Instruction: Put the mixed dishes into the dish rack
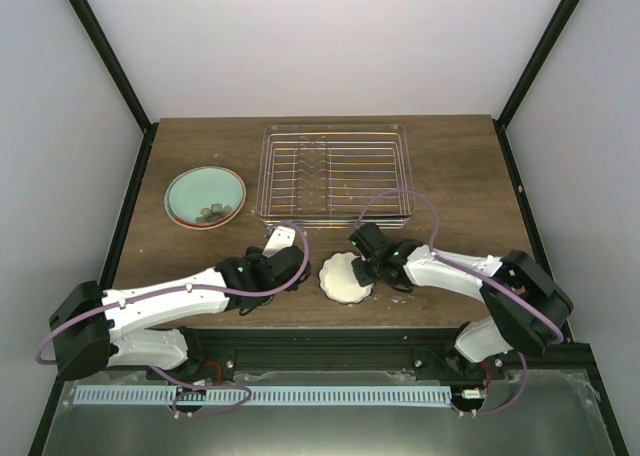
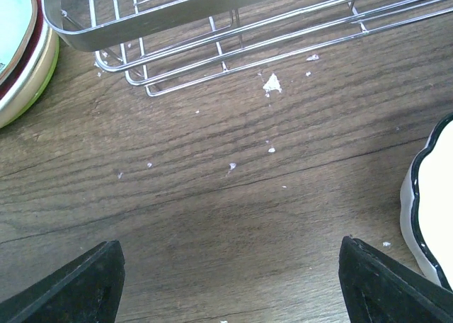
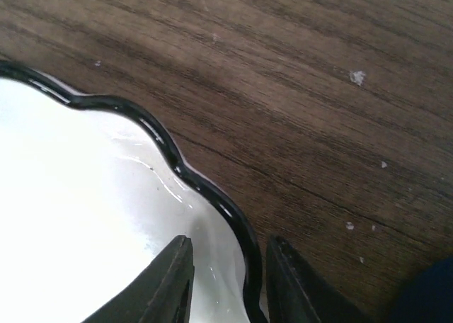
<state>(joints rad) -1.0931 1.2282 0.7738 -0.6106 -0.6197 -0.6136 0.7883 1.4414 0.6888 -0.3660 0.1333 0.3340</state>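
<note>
— How far along am I with the loading?

— Barely started, by my reading. The dish rack [image 1: 334, 128] sits at twelve o'clock on the table [image 1: 450, 176]. From above it shows only bare wires and tines, and I see no dish in it.

— Where is the crockery, then?

— The plates [image 1: 195, 188] are stacked at about ten o'clock, left of the rack and apart from it. The top one is teal with a red rim showing. A grey flower pattern is printed on its near side. The white dish [image 1: 345, 279] with the wavy dark rim lies flat on the wood at six o'clock, near the front edge, between your two arms. I cannot pick out a bowl or a mug.

— And my grippers?

— Your right gripper [image 3: 231, 241] is down at the three o'clock side of the white dish, one finger inside the rim and one outside. The gap is narrow, but its camera does not show whether the pads have clamped. Your left gripper [image 2: 230, 246] hovers over the wood at the dish's nine o'clock, fingers spread wide with nothing between them.

— What is left?

— Everything, I judge. Carry that dish to the rack, stand it between the tines, then load the plates. The glossy rim may slip, so check your hold before lifting.
</note>
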